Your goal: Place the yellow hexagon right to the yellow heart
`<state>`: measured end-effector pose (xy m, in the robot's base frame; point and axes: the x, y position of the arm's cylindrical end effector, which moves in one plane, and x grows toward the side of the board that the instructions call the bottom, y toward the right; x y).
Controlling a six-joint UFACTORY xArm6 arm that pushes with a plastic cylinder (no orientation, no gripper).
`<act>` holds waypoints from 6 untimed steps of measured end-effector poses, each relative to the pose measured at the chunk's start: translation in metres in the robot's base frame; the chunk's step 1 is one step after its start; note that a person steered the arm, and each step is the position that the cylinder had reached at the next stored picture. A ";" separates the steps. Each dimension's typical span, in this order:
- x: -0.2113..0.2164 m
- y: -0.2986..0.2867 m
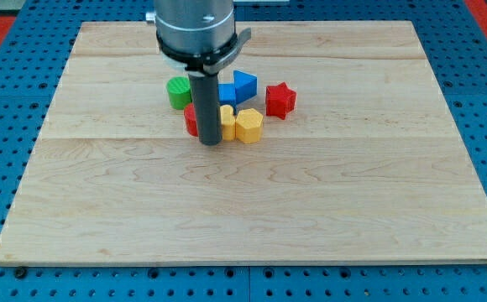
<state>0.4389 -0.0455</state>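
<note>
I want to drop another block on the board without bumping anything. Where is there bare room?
The whole lower half of the wooden board, below my tip, is bare, as are both side strips. It is crowded near the top centre: green block, blue blocks, red star, yellow hexagon, yellow heart.

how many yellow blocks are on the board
2: the yellow hexagon at the cluster's bottom right, and the yellow heart touching its left, partly hidden behind my tip. More may be hidden.
</note>
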 end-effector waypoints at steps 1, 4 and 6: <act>-0.002 0.023; -0.011 -0.004; 0.044 0.064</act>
